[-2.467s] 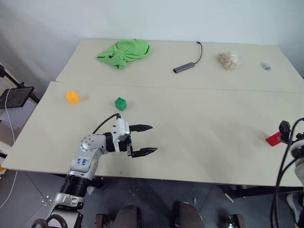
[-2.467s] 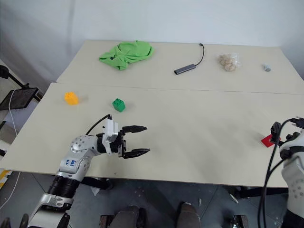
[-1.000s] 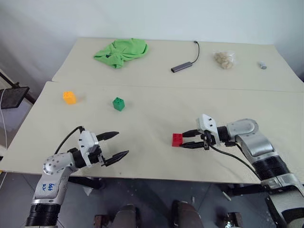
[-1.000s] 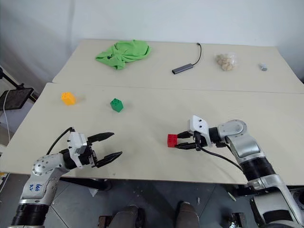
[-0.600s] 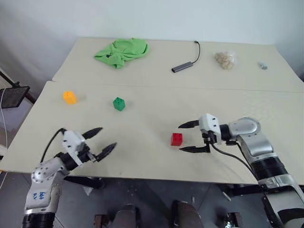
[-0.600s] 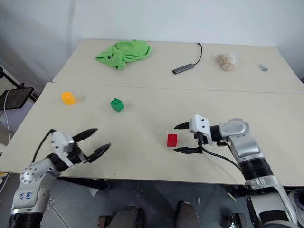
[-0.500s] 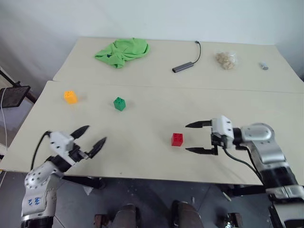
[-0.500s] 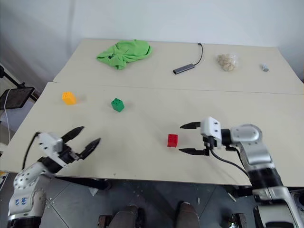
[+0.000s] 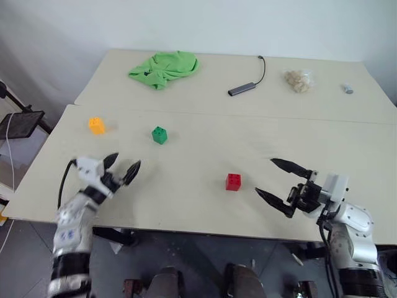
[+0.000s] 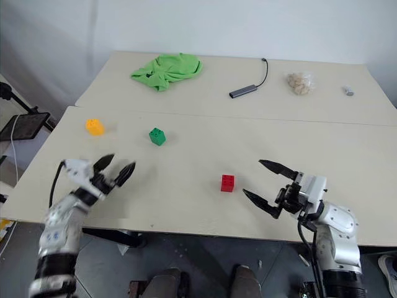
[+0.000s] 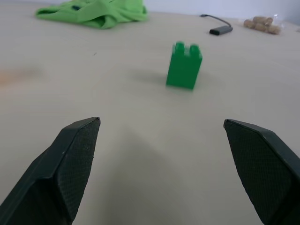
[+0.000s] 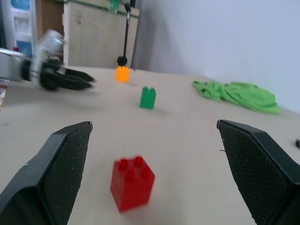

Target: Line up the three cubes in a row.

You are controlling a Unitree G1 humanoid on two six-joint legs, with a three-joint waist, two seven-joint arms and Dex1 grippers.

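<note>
While nothing covers them, I count three cubes: orange-yellow cube (image 9: 96, 125), green cube (image 9: 160, 135), red cube (image 9: 234, 181); my left gripper (image 9: 121, 169) and right gripper (image 9: 283, 186) gape wide, empty.

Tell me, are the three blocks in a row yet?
Not yet. The red cube sits alone near the table's front, free of the open right gripper. Nothing is held: the left gripper is open too, with the green cube ahead of it. The green and orange cube need lining up with the red.
</note>
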